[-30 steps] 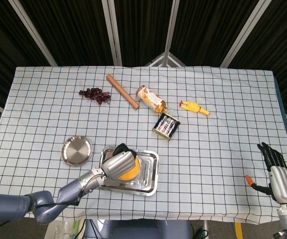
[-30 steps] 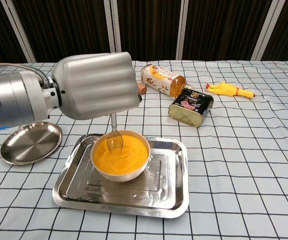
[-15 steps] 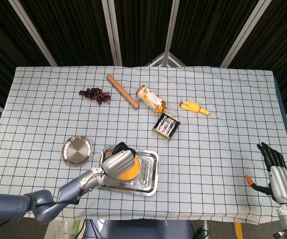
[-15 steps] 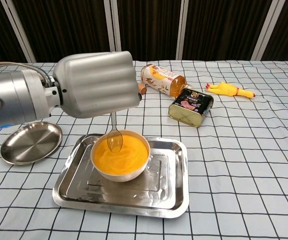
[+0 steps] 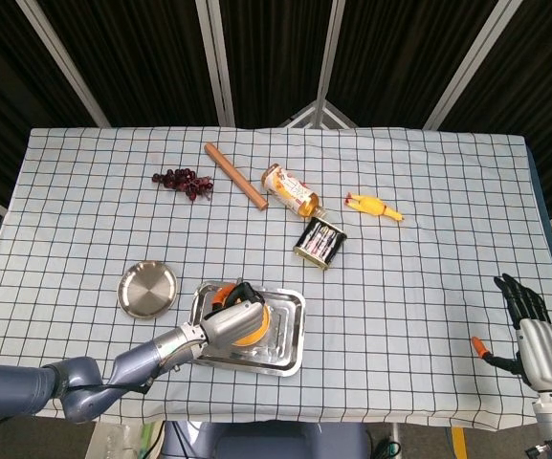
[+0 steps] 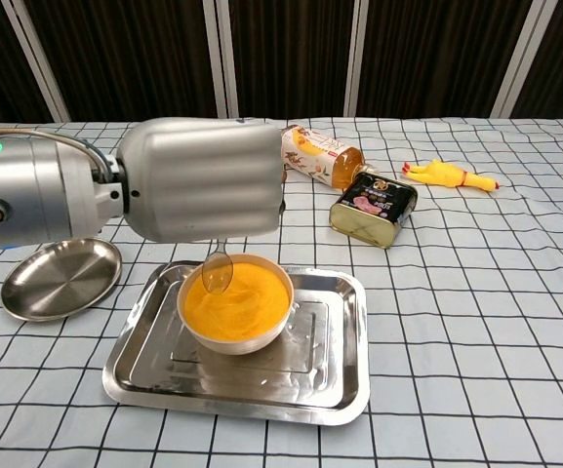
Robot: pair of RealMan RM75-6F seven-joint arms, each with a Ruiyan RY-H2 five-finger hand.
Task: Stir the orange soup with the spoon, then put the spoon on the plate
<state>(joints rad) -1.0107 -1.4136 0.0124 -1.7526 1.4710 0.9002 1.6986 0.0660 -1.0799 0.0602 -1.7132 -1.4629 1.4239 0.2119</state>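
A white bowl of orange soup sits in a steel tray near the table's front edge. My left hand hovers over the bowl and holds a clear spoon; the spoon's bowl dips into the soup at its far left side. The round steel plate lies left of the tray. My right hand stays at the table's right front edge, fingers spread, holding nothing.
Beyond the tray lie a bottle on its side, a tin can, a rubber chicken, a wooden stick and a bunch of grapes. The thumb tip of my right hand is orange.
My left hand has turned and shifted slightly right over the bowl, and the spoon has swung toward the bowl's far left rim. The right hand has not moved.
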